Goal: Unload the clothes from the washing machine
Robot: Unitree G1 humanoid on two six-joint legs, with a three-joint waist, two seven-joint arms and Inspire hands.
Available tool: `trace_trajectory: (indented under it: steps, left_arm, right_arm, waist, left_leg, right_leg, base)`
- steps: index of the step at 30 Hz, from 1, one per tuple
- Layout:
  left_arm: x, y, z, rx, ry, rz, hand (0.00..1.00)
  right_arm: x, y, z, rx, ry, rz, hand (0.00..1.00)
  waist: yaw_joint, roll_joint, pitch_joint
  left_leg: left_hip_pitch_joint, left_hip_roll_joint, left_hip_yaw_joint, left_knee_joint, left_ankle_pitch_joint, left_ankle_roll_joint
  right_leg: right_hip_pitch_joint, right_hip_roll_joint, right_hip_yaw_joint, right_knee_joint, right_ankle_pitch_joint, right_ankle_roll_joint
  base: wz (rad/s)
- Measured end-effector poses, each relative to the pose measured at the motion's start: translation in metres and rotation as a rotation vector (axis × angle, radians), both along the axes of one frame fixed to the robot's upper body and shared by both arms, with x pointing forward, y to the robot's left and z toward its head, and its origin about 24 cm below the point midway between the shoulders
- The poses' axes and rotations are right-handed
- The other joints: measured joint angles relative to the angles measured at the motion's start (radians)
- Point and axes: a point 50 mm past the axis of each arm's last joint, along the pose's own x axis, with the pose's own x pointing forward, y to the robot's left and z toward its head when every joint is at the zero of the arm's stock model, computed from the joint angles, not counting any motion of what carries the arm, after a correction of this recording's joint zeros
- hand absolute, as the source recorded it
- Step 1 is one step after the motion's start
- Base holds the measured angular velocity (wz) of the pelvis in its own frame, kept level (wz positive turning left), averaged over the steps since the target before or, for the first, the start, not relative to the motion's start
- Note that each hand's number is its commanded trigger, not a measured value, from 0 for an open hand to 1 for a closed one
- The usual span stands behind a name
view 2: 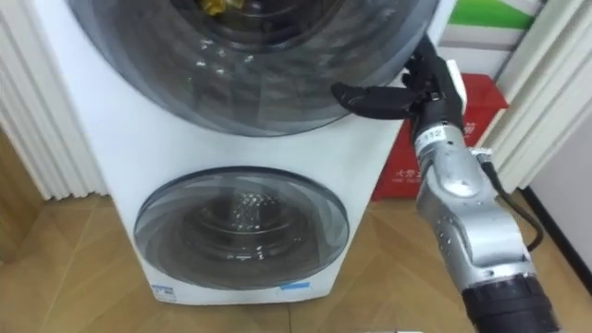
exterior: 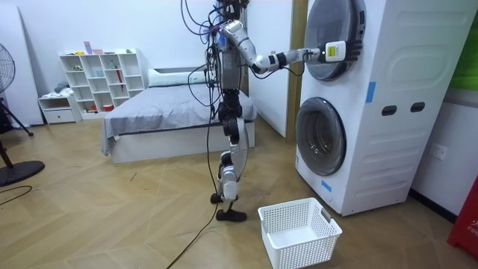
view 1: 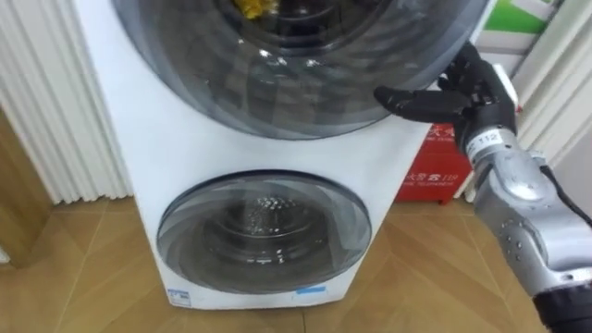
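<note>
My right hand [view 1: 467,97] sits at the right rim of the washing machine's [view 1: 176,157] upper door [view 1: 296,79]. I cannot tell whether its fingers hook that rim. A yellow garment [view 1: 252,7] lies inside behind the glass, well left of the hand. Two small blue stickers [view 1: 310,291] below the lower door [view 1: 264,231] and white print on the red box [view 1: 435,168] are too small to read.

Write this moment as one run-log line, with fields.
right hand: open, at right rim of upper door | upper door: shut | lower door: shut | basket: on floor, empty
</note>
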Motion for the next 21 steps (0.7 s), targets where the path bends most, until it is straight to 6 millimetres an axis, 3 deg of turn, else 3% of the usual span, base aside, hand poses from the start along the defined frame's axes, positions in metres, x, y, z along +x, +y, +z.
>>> trace_trajectory:
  steps: [4,5,6,7,8,11,12,15,21]
  left_arm:
    - [0.003,-0.003,0.0,-0.009,-0.008,-0.038,0.0]
    - [0.007,-0.005,-0.001,-0.016,-0.019,-0.052,0.0]
    - [0.014,-0.007,0.0,-0.018,-0.031,-0.077,0.0]
    - [0.013,-0.008,-0.001,-0.019,-0.022,-0.093,0.0]
    - [0.012,-0.009,-0.001,-0.021,-0.015,-0.101,0.0]
    - [0.008,-0.012,-0.003,-0.028,-0.001,-0.111,0.0]
    - [0.008,-0.012,-0.003,-0.03,-0.004,-0.112,0.0]
    - [0.008,-0.012,-0.003,-0.037,-0.013,-0.117,0.0]
    - [-0.001,-0.014,-0.004,-0.048,-0.004,-0.116,0.0]
  right_arm:
    - [-0.018,0.017,-0.005,0.04,-0.031,0.065,0.0]
    - [-0.025,0.018,-0.008,0.054,-0.034,0.066,0.0]
    - [-0.032,0.015,-0.01,0.062,-0.047,0.05,0.0]
    - [-0.036,0.014,-0.015,0.065,-0.04,0.045,0.0]
    - [-0.038,0.016,-0.016,0.069,-0.042,0.051,0.0]
    - [-0.054,0.019,-0.019,0.084,-0.05,0.091,0.0]
    - [-0.058,0.02,-0.018,0.084,-0.057,0.106,0.0]
    - [-0.061,0.023,-0.016,0.09,-0.069,0.127,0.0]
    - [-0.066,0.023,-0.015,0.083,-0.083,0.164,0.0]
  waist:
    - [-0.011,0.009,0.0026]
    - [-0.023,0.006,0.0016]
    - [-0.035,0.005,0.0023]
    - [-0.017,0.001,-0.003]
    - [-0.013,0.003,-0.0026]
    - [-0.014,0.013,0.0039]
    - [-0.017,0.016,0.0029]
    - [-0.03,0.023,0.0034]
    - [-0.032,0.023,0.0027]
  left_leg:
    - [-0.005,-0.001,-0.006,0.034,-0.004,-0.007]
    - [-0.035,-0.001,0.001,0.04,-0.01,-0.037]
    - [-0.084,0.009,0.022,0.0,0.022,-0.022]
    - [-0.07,0.011,0.066,0.008,0.044,-0.02]
    - [-0.056,0.01,0.066,0.004,0.044,-0.02]
    - [-0.033,0.005,-0.042,-0.002,0.044,-0.02]
    - [-0.033,0.001,-0.053,-0.002,0.044,-0.02]
    - [-0.032,0.001,-0.033,-0.006,0.044,-0.02]
    - [-0.017,0.0,-0.038,-0.009,0.044,-0.02]
  right_leg:
    - [0.013,-0.005,0.014,-0.003,0.003,-0.005]
    - [0.02,-0.016,0.046,-0.002,0.003,-0.005]
    - [0.019,-0.022,0.065,-0.001,0.002,-0.004]
    - [0.021,-0.026,0.074,0.005,0.0,0.0]
    - [0.025,-0.025,0.067,0.006,-0.001,0.002]
    - [0.031,-0.027,-0.019,0.033,-0.002,0.004]
    - [0.035,-0.03,-0.035,0.03,-0.002,0.004]
    - [0.033,-0.031,-0.041,0.03,-0.003,0.006]
    - [0.034,-0.031,-0.057,0.034,-0.006,0.011]
  base:
    - [-0.17]
    - [0.43]
    - [0.18]
    - [-0.09]
    - [-0.45]
    - [-0.17]
    - [-0.09]
    - [0.0]
    - [-0.1]
